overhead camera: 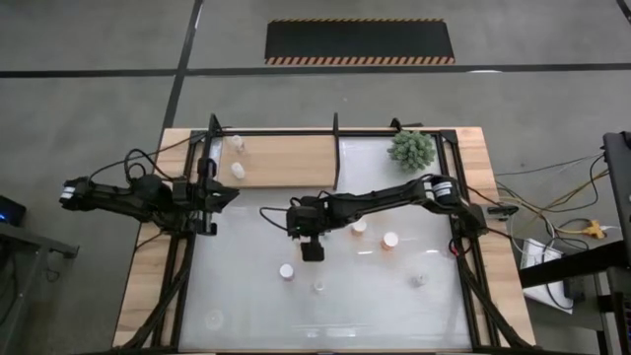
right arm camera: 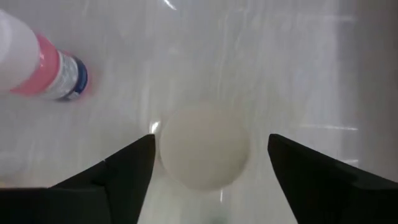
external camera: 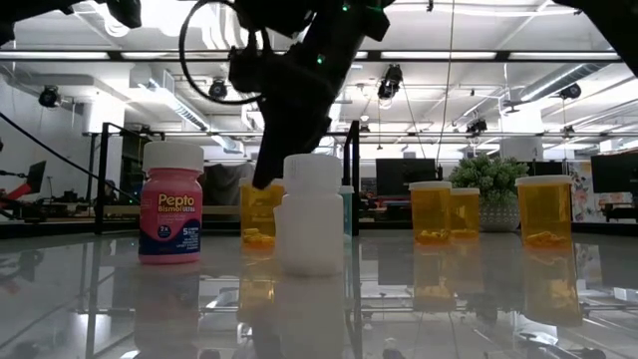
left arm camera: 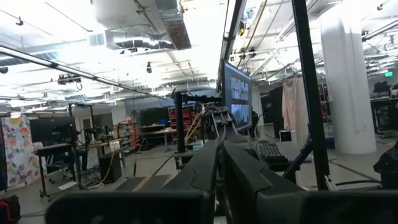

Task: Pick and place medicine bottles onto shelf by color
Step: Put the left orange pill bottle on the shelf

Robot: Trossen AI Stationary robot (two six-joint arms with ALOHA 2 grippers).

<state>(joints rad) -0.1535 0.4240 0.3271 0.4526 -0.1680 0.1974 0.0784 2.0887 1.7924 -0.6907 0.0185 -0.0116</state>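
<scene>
My right gripper (overhead camera: 312, 250) is open and points down over the middle of the table. In the right wrist view its fingers (right arm camera: 211, 144) stand on either side of a bottle's pale round cap (right arm camera: 204, 148) without touching it; the bottle's body is hidden. A pink-labelled bottle (right arm camera: 43, 62) stands beside it, also in the low view (external camera: 171, 204). A white bottle (external camera: 311, 214) stands near the front. Several orange bottles (external camera: 431, 212) stand farther back. Two bottles (overhead camera: 237, 158) stand on the wooden shelf (overhead camera: 291, 161). My left gripper (overhead camera: 208, 197) is shut and empty at the shelf's left end.
More pale-capped bottles stand on the white tabletop (overhead camera: 359, 226), (overhead camera: 390, 240), (overhead camera: 419, 280), (overhead camera: 286, 270), (overhead camera: 318, 286). A spiky green plant (overhead camera: 411, 148) stands at the far right, beside the shelf. Black frame bars (overhead camera: 335, 148) edge the shelf and table.
</scene>
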